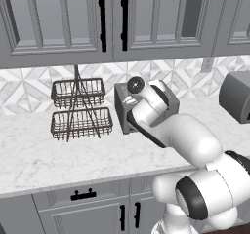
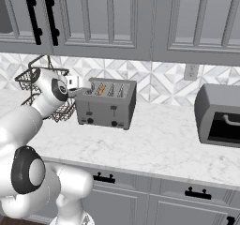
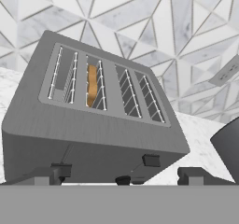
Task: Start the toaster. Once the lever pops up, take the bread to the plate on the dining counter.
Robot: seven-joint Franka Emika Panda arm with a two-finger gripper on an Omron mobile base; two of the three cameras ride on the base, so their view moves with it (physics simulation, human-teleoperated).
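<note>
The gripper [image 3: 121, 176] has its jaws wide apart with nothing in them, right in front of the grey toaster [image 3: 93, 125], and the bread [image 3: 92, 85] sits down in the second slot, up past the jaws.

2 base views flank toaster [image 2: 106, 103]; hand view close (tilted).
</note>
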